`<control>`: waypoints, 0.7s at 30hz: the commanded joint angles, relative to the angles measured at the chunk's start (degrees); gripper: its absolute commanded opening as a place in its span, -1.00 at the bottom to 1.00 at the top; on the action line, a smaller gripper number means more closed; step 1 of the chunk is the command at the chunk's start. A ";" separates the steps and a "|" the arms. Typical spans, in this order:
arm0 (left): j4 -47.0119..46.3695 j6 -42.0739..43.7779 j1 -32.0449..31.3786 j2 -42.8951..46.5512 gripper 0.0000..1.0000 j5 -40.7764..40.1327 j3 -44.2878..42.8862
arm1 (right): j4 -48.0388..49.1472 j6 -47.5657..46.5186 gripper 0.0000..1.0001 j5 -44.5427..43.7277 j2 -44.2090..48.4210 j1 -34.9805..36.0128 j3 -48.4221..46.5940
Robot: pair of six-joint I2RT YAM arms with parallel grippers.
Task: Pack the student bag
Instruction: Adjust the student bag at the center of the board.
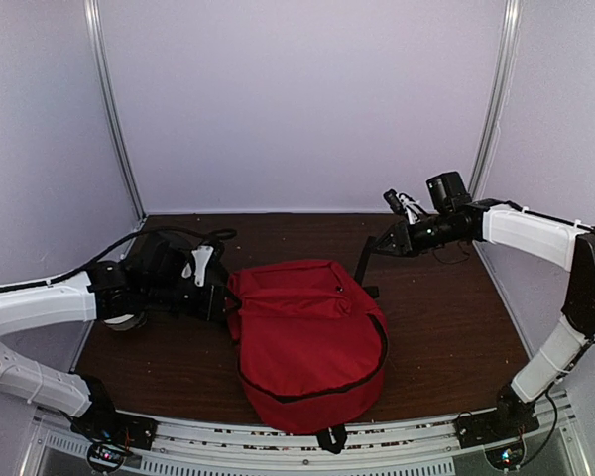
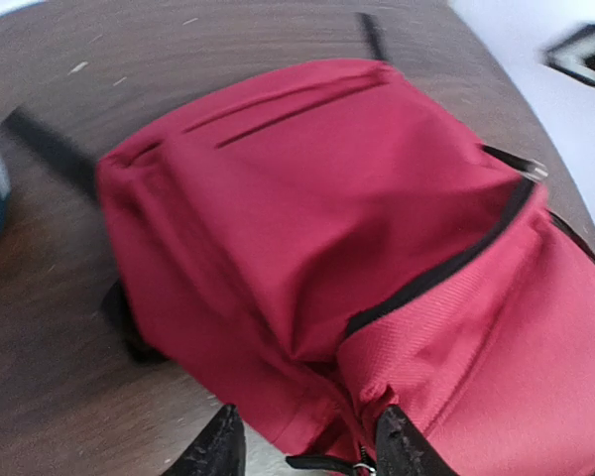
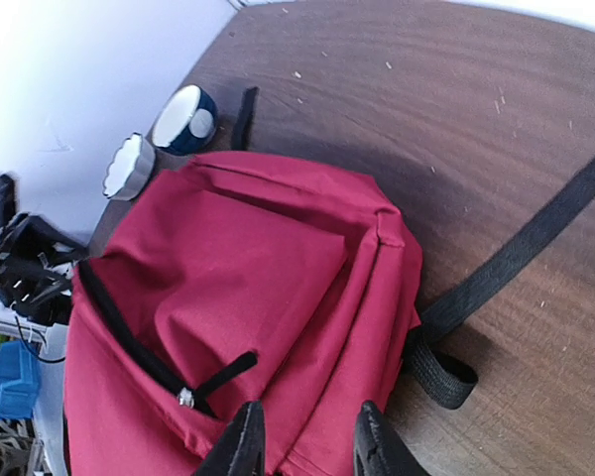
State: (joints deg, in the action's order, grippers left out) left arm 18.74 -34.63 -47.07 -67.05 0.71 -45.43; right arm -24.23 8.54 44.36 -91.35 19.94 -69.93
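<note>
Top external — student bag (image 1: 307, 342) reaches table's (image 1: 446, 327) near edge, wood showing rightward.

From here the student bag (image 1: 307, 337) looks like red cloth, dull and soft, with a fine weave I can see up close. Its strap (image 3: 535, 238) is a black woven band that looks a bit rough. The zip pull (image 3: 185, 399) shines like metal. The table (image 1: 446, 327) is dark wood with fine lines, smooth and dull. The left arm (image 1: 35, 307) has a smooth white plastic shell.
</note>
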 commanded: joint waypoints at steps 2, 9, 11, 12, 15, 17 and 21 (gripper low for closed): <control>3.28 -7.92 7.34 0.44 -0.11 -7.28 4.75 | -1.05 -7.56 -0.35 3.01 5.54 -0.43 -1.28; -0.13 -8.51 9.01 -4.07 -0.31 -8.26 6.15 | 0.66 -9.79 -0.29 -0.10 11.86 -5.35 0.45; -2.53 -6.42 8.97 -5.38 -0.31 -4.66 5.92 | 1.62 -9.30 -0.27 1.29 12.24 -6.77 1.61; -4.40 -5.55 8.70 -5.49 -0.31 -2.02 5.96 | 1.78 -9.29 -0.26 2.06 12.26 -7.29 1.90; -1.73 -5.65 8.31 -3.34 -0.30 -4.89 4.98 | 0.91 -10.87 -0.25 1.71 12.52 -8.28 1.51; 1.16 -3.31 8.39 -1.36 -0.23 -8.37 3.28 | -1.28 -13.34 -0.23 -0.74 13.23 -8.63 -0.52; 9.06 5.43 8.56 -1.21 -0.11 -12.69 -5.28 | -3.67 -15.70 -0.12 -7.40 15.96 -9.44 -3.81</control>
State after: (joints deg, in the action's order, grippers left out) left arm 22.98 -37.69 -38.57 -69.73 -6.50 -42.17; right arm -25.93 -3.62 43.03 -79.18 11.49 -70.00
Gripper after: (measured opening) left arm 0.424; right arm 0.412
